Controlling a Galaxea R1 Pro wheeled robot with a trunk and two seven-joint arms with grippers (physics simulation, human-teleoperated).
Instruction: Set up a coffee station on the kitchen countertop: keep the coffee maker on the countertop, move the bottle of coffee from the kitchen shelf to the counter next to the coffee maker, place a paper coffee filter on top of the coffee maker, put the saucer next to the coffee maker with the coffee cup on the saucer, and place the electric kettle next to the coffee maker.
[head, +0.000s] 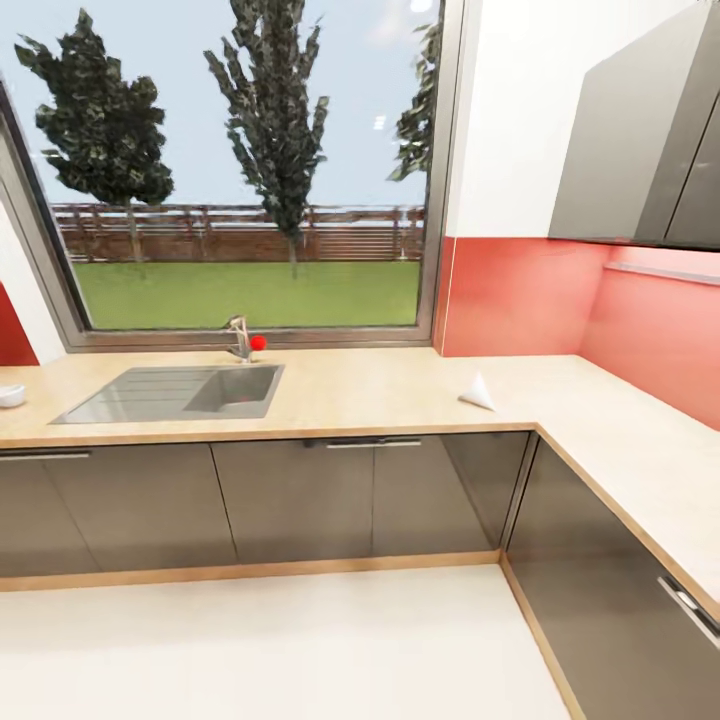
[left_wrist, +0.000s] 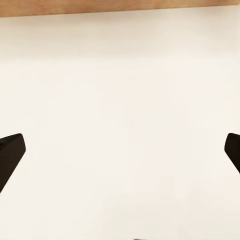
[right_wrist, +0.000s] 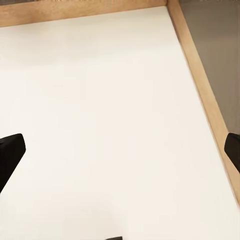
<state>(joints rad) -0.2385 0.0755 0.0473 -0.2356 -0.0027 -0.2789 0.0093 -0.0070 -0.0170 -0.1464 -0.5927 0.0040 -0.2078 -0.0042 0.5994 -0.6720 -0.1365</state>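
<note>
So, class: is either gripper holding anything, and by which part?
Nothing is held: the left gripper and right gripper are both open over bare white floor.

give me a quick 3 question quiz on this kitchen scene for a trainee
1. True or false: the paper coffee filter lies on the countertop to the right of the sink.
2. Multiple choice: how do the fingers of the left gripper stand? A) wide apart, nothing between them B) closed on a cup C) closed on a filter
3. Fill in: the small white object at the head view's left edge sits on the ____.

Key: 1 true. 2 A. 3 countertop.
</note>
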